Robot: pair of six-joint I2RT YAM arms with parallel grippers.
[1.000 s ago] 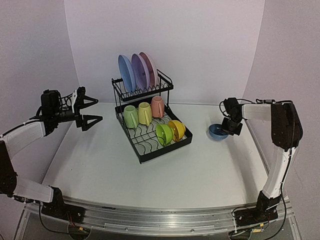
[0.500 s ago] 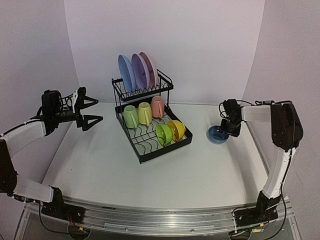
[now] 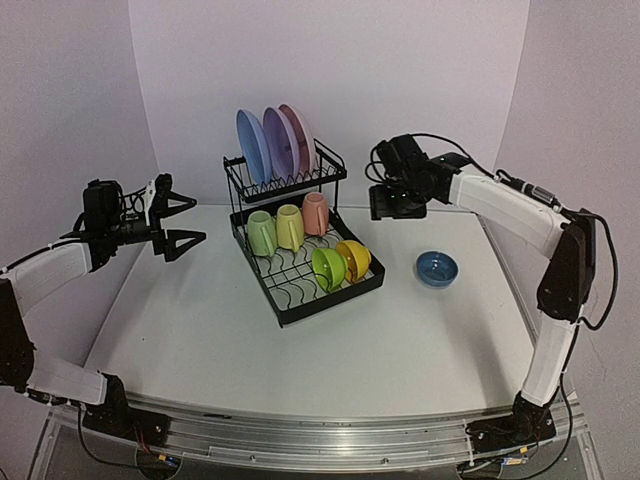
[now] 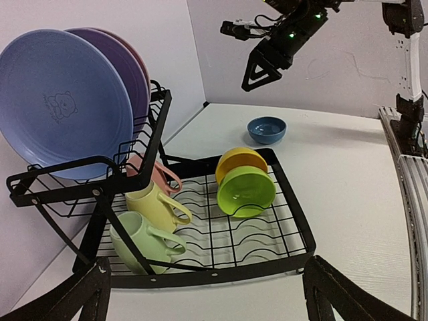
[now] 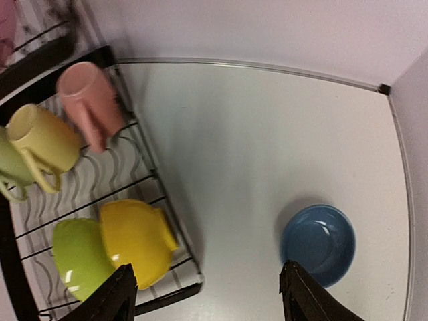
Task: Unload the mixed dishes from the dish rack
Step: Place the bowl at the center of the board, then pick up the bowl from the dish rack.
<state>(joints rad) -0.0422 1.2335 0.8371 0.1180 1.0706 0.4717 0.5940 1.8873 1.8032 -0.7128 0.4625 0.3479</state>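
The black wire dish rack [image 3: 330, 302] stands mid-table. Blue [image 3: 253, 145], purple [image 3: 277, 140] and pink plates [image 3: 298, 135] stand on edge in its upper shelf. Light green [image 3: 262, 232], yellow [image 3: 289, 226] and pink mugs [image 3: 315, 212] lie in the tray, with a green bowl [image 3: 327, 268] and a yellow bowl [image 3: 353, 259]. A blue bowl [image 3: 437, 267] sits upright on the table, right of the rack. My right gripper [image 5: 210, 297] hangs open and empty, high between rack and blue bowl. My left gripper [image 4: 207, 301] is open, left of the rack.
The back wall runs close behind the rack, and side walls flank the table [image 3: 300, 350]. The right arm [image 3: 500, 205] reaches across the right rear of the table. White tabletop lies in front of the rack.
My right gripper opened and let go of the blue bowl, which now rests on the table. It then rose and swung left toward the rack. The left arm has not moved.
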